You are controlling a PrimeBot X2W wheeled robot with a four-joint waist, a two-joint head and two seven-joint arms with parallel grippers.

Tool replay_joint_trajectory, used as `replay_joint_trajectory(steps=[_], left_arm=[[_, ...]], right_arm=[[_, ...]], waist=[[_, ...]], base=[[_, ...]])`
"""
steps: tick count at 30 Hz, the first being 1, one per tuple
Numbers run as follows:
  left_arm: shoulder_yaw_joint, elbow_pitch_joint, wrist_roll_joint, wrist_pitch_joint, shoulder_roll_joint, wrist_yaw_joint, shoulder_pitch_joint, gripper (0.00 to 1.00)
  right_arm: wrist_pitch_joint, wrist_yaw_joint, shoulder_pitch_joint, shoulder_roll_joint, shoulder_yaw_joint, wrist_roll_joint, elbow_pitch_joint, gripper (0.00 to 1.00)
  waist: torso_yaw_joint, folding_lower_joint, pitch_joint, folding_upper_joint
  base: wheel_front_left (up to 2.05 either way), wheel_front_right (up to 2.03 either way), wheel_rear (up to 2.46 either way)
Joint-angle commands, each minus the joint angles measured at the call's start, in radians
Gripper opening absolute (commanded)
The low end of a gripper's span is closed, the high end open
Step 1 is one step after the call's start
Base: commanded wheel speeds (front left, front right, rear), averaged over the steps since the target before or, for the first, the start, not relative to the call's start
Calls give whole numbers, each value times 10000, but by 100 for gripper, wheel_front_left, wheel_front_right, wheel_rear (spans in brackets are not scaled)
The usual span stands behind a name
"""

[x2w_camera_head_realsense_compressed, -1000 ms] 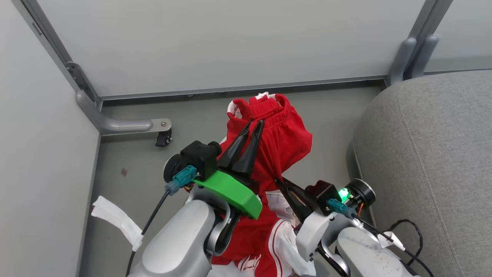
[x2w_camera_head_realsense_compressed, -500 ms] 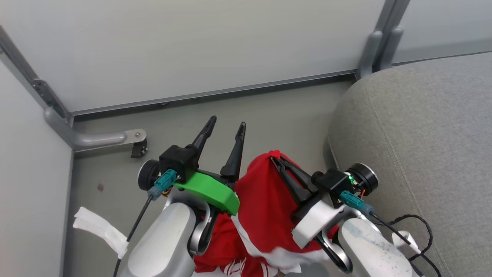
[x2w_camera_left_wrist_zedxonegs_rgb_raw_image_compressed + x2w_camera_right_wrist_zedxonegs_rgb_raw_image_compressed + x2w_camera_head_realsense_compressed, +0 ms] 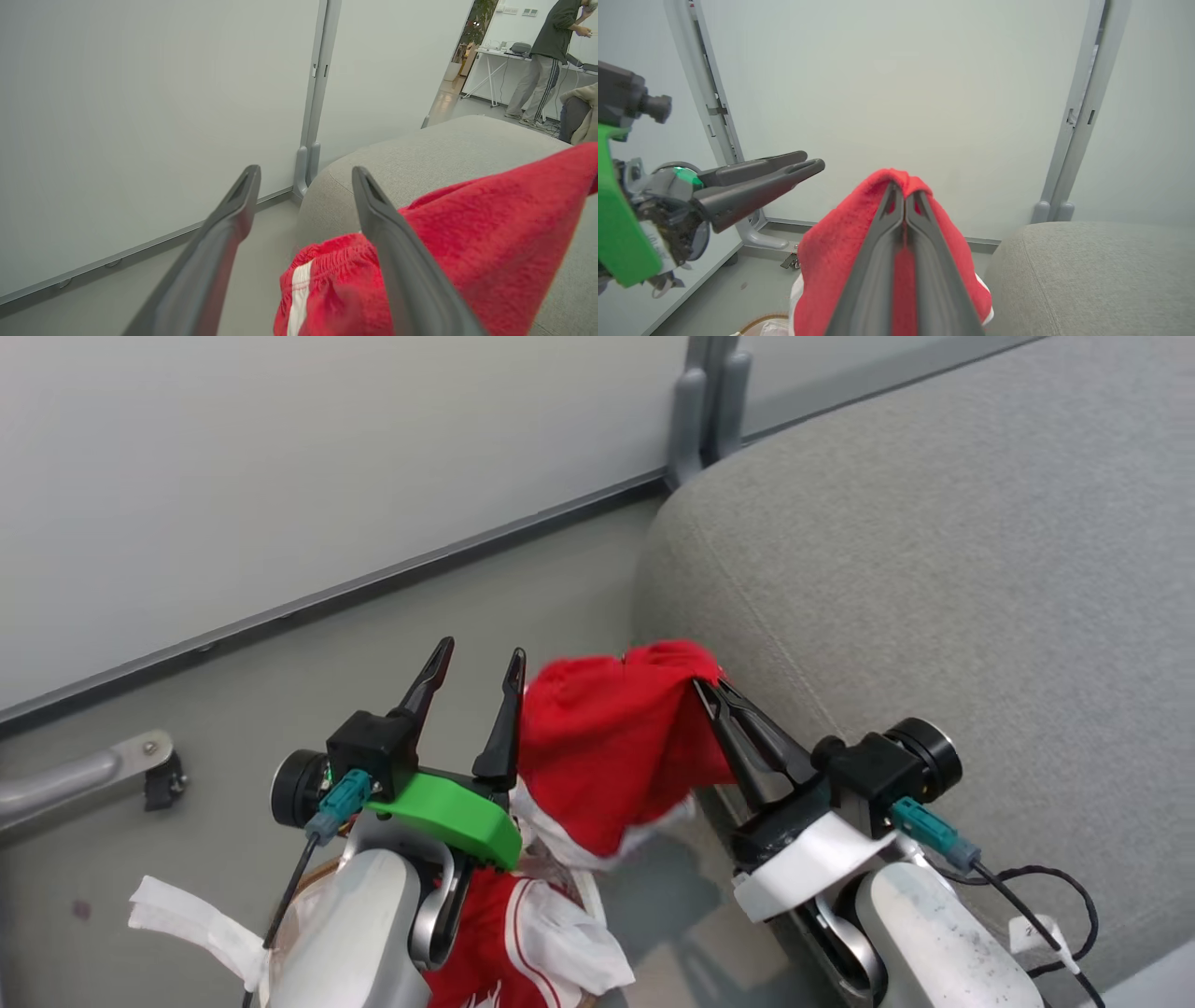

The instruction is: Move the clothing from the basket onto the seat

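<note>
The clothing is two red garments. Red shorts [image 3: 607, 747] with a white stripe hang from my right gripper [image 3: 702, 687], which is shut on their top fold, right beside the grey seat [image 3: 934, 569]. In the right wrist view the shut fingertips [image 3: 903, 191] pinch the shorts [image 3: 822, 261]. My left gripper [image 3: 480, 653] stands open just left of the shorts, holding nothing; its wrist view shows the shorts [image 3: 467, 242] beside its right finger. A red jersey with white sleeves [image 3: 495, 933] lies below in the basket, whose brown rim [image 3: 767, 320] just shows.
Pale partition walls with a grey post [image 3: 709, 401] close the back. A metal foot with a caster [image 3: 140, 775] stands on the grey floor at the left. A white tag [image 3: 187, 919] hangs by my left forearm. A person [image 3: 546, 60] stands far off.
My left gripper let go of the shorts and opened. The shorts now hang from the right gripper alone. The head camera turned right, bringing the seat nearer.
</note>
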Motion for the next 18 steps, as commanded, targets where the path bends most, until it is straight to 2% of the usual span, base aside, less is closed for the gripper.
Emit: replay_joint_trajectory(steps=[1,6,10,14,18], left_arm=[[110,26,163,-9,44,-57,181,100],[303,74,264,-9,49,-157,364,100],[76,-38,227,-11,52,-212,339,100],[-181,-154,113,-9,55,-244,234,100],[-389,-332,320,-9,60,-257,1,100]], right_arm=[[-23,-12,146,-19,-88,95,-119,0],[-23,-12,174,-15,-511,232,-442,0],[-23,-14,-94,-103,-1051,-79,-853,0],[-23,-14,-724,-532,-1519,-316,-1295,0],[-23,-14,-1905,-1291,-1730,-552,-1429,0]], waist=[[-1351,0,285,-1],[-2118,0,378,-1],[-2311,0,599,-1],[-2371,0,946,-1],[-2391,0,1474,-1]], base=[[0,0,0],[0,0,0],[0,0,0],[0,0,0],[0,0,0]])
